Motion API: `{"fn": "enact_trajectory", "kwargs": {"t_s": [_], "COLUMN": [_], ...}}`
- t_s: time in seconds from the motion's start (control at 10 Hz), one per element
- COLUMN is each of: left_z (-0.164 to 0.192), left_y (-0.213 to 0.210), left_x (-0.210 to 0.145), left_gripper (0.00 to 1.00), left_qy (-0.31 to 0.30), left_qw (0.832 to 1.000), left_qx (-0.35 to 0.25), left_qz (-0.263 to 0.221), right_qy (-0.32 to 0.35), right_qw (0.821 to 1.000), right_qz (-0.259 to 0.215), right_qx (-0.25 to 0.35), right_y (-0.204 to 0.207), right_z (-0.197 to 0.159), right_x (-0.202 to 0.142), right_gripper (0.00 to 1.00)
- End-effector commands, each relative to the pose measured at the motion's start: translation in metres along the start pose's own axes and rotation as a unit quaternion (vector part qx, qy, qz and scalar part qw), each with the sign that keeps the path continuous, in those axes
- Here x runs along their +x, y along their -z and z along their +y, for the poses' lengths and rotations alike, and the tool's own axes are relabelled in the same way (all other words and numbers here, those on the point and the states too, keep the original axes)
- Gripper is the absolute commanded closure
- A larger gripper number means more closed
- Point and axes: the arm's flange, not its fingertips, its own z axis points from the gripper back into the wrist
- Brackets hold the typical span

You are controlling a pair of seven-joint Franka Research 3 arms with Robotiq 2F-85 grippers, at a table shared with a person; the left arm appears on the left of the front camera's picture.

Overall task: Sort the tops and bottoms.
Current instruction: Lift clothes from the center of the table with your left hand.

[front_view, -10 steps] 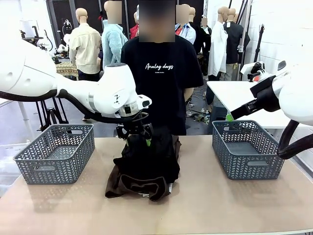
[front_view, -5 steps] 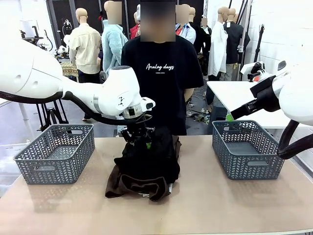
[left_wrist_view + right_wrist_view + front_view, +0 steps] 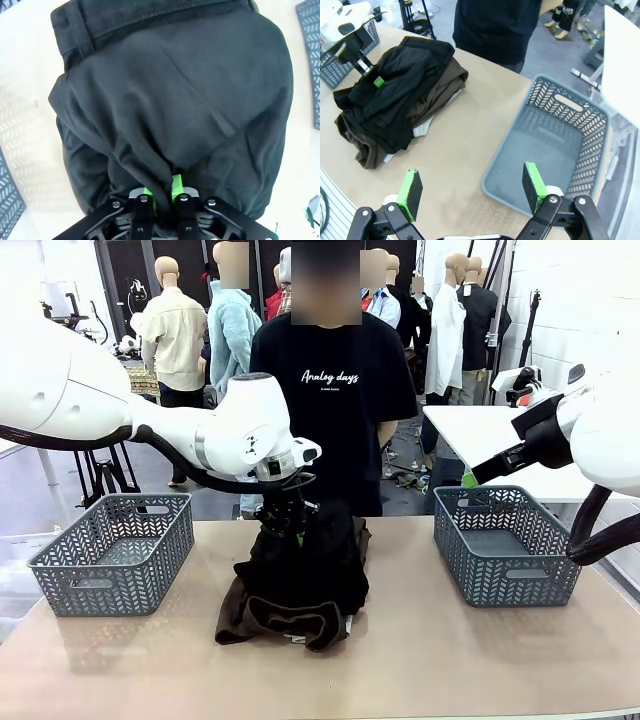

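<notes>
One fold of the black garment (image 3: 175, 100) sits pinched in the left hand (image 3: 162, 199), near its middle; the right hand (image 3: 470, 192) hangs wide, well apart.

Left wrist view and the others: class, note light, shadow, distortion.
Left wrist view: black garment evenly lit, folds clear; mesh shadow on the table. Right wrist view: lens stretches the right basket. Front view: sharp; soft shadow before the left basket.

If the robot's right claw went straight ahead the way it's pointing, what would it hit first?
Probably the bare table, just beside the grey basket. The open right gripper might clip the basket's rim with one finger, as depth is hard to judge.
</notes>
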Motion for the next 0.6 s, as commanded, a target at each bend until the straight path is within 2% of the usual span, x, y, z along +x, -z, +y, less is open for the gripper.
{"fn": "enact_trajectory", "kwargs": {"t_s": [0.0, 0.1, 0.2, 0.5], "left_z": [-0.0048, -0.0023, -0.0002, -0.0010], "left_y": [-0.0008, -0.0009, -0.0001, -0.0012], "left_x": [0.0016, 0.0009, -0.0001, 0.0012], "left_gripper": [1.00, 1.00, 1.00, 1.00], "left_qy": [-0.018, 0.011, -0.001, 0.000], "left_qw": [1.000, 0.999, 1.000, 1.000], "left_qx": [0.010, -0.005, 0.000, -0.002], "left_qz": [0.003, -0.041, 0.001, -0.006], "right_qy": [-0.001, -0.001, -0.001, -0.001], "right_qw": [1.000, 1.000, 1.000, 1.000], "right_qz": [0.001, 0.001, 0.001, 0.001], "right_qx": [0.003, 0.003, 0.003, 0.003], "right_y": [0.0013, 0.0013, 0.0013, 0.0013], "right_z": [-0.0004, -0.0004, -0.0004, -0.0004], "right_x": [-0.0006, -0.0006, -0.0006, -0.0006], "right_gripper": [0.00, 0.00, 0.00, 0.00]}}
